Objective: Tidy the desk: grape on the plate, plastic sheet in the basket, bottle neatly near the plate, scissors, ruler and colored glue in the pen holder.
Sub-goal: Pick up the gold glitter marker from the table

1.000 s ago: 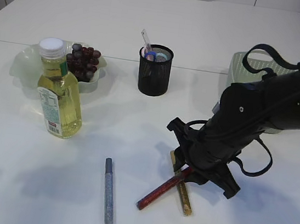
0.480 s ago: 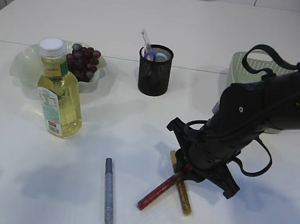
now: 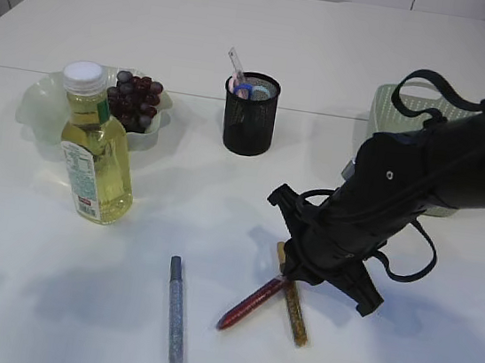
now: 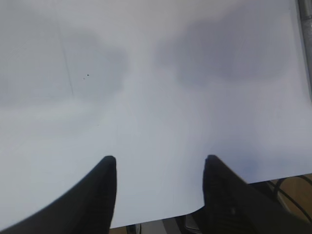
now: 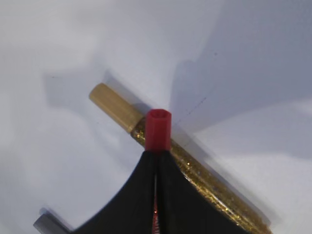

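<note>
Right pincer (image 5: 157, 161) is shut above the glittery red glue stick (image 3: 250, 303); left pincer (image 4: 160, 168) gapes; mesh pen holder (image 3: 249, 120) holds scissors (image 3: 243, 88).

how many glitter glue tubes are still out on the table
3. The silver glue tube lies alone near the front edge. The red glue tube lies under the right gripper, crossing the gold glue tube. More may sit hidden in the pen holder.

red glitter glue (image 3: 251, 305), gold glitter glue (image 3: 294, 308), silver glitter glue (image 3: 176, 315), black mesh pen holder (image 3: 249, 118)
</note>
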Tool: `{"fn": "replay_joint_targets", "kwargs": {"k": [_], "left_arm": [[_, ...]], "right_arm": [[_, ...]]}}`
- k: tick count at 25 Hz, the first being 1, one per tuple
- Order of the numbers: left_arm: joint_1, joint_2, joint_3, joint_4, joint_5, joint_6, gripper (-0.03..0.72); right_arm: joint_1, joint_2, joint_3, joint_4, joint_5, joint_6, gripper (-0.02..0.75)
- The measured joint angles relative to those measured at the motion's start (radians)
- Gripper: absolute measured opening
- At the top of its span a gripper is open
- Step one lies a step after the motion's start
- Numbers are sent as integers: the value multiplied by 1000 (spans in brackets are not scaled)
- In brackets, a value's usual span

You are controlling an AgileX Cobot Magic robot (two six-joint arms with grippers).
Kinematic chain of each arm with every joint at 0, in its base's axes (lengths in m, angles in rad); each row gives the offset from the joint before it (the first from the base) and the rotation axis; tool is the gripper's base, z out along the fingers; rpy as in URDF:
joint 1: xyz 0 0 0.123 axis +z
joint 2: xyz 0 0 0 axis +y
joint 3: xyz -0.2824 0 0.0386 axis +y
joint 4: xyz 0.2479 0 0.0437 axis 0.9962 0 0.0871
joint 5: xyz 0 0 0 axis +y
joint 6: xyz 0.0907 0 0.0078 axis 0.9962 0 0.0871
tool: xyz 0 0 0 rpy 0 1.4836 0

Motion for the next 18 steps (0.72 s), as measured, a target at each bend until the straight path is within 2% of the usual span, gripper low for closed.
{"fn": "replay_joint_targets", "kwargs": {"k": [6,8,13,18], "left_arm": [[0,0,0,0,0,0,415],[0,0,0,0,0,0,415],[0,0,0,0,0,0,415],[0,0,0,0,0,0,415]], "right_arm": [[0,0,0,0,-4,0,20],[0,0,0,0,-4,0,62],[0,0,0,2,-1,0,238],[0,0,0,2,-1,0,273]]}}
